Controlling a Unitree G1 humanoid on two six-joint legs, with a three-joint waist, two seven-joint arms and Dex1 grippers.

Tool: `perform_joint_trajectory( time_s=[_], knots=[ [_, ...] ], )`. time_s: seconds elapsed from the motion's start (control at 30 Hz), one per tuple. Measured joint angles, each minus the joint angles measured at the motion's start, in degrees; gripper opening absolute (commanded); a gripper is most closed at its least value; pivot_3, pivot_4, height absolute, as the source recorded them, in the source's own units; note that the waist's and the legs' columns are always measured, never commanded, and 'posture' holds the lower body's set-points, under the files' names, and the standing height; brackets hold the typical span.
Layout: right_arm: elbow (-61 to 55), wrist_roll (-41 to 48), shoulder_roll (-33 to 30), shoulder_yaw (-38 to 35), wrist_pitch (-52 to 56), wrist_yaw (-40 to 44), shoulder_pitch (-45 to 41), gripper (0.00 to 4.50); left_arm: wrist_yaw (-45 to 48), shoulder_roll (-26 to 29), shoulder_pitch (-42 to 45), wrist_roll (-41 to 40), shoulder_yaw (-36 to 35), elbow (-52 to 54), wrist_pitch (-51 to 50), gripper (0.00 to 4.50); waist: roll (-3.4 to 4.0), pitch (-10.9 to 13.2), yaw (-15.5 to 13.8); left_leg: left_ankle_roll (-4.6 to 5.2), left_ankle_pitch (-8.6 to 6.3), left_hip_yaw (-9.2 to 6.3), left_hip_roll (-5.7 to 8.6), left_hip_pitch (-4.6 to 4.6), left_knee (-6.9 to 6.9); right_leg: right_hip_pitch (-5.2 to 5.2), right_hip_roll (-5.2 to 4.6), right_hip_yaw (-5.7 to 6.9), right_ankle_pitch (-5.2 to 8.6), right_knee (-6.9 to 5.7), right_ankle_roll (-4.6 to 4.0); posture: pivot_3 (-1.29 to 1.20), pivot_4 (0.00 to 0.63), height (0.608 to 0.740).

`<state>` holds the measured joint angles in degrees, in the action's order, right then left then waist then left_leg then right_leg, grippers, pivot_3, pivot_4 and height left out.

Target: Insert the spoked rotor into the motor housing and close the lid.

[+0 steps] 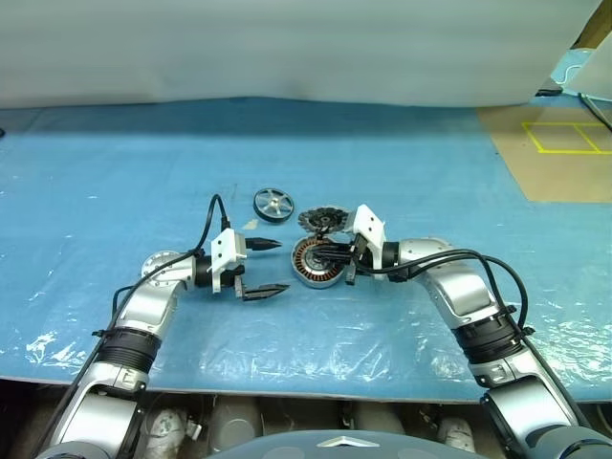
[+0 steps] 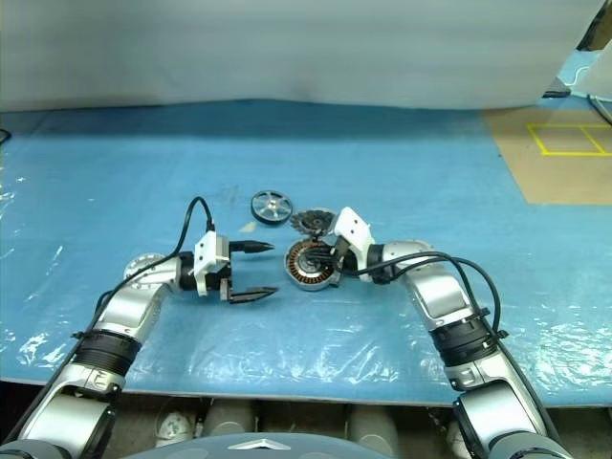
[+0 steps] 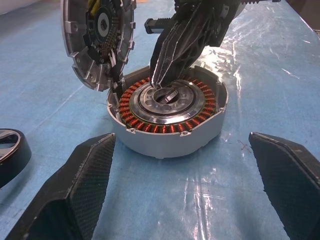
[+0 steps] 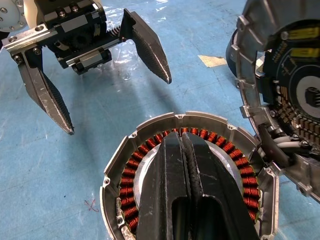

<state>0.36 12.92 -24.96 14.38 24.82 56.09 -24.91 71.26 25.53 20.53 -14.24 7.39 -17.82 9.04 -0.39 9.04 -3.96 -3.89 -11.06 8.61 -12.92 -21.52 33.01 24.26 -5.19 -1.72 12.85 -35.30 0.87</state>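
Observation:
The motor housing [image 1: 316, 265] lies open on the blue table, its copper windings [image 3: 131, 112] ringing a silver centre. Its lid [image 1: 321, 221] stands tilted up at the far edge, toothed rim and inner face [image 3: 97, 40] showing. The spoked rotor [image 1: 274, 205] lies flat just beyond and left of the lid, apart from both grippers. My right gripper [image 4: 183, 141] is shut, fingers pressed together, tips down in the housing's centre [image 3: 165, 95]. My left gripper [image 1: 272, 268] hovers open just left of the housing, fingers [image 3: 80, 185] wide, nothing between them.
A blue plastic-covered sheet [image 1: 115, 191] covers the table, and its front edge runs close to my arms. A small beige scrap [image 1: 249, 225] lies by the rotor. A brown board with yellow tape lines [image 1: 564, 139] lies at the far right. A white backdrop [image 1: 287, 48] closes the far side.

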Motion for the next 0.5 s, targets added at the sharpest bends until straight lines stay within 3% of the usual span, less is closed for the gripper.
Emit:
perform_joint_trajectory(
  time_s=[0.17, 0.5],
  knots=[
    [1.2, -2.4, -0.4, 1.2, -1.2, -0.5, 0.0, 0.02, 0.0, -0.1, 0.1, 0.2, 0.0, -1.3, 0.8, 4.5, 0.0, 0.0, 0.0, 0.0, 0.0, 0.0, 0.0, 0.0, 0.0, 0.0, -0.01, 0.0, 0.0, 0.0, 0.0, 0.0, 0.15, 0.74],
    [1.8, -9.5, -5.5, 6.1, -15.7, 1.1, 1.5, 0.02, 0.3, -0.3, 0.2, 0.5, 0.0, -2.9, 2.1, 4.5, -0.04, 0.0, 0.0, 0.0, 0.0, 0.0, 0.01, 0.11, 0.0, -0.11, -0.01, -0.01, 0.0, 0.01, 0.01, 0.0, 0.15, 0.74]
  ],
)
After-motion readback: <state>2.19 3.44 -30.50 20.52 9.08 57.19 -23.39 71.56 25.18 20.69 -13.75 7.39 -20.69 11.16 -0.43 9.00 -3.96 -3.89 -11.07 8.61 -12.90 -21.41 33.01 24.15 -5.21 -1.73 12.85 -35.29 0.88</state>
